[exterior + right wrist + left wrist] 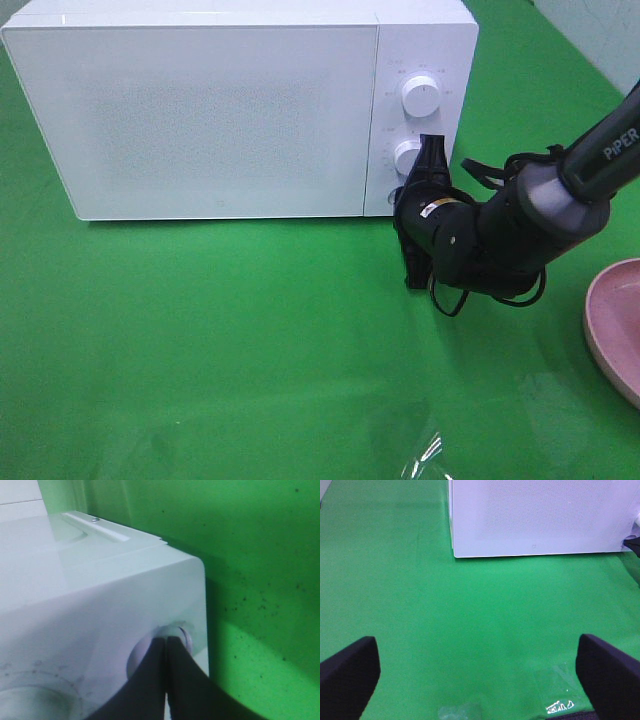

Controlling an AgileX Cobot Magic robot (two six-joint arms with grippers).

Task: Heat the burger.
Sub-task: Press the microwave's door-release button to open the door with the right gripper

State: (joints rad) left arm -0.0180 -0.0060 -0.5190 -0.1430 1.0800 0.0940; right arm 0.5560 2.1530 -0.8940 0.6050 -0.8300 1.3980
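Entry: right claw [166,642], pressed together and empty, tip met a round control [140,655] at the microwave [220,110] panel's lower corner. Left claw [480,672] was spread, before the microwave. Burger was unseen, presumably inside. Handling: a square, light push seemed best.
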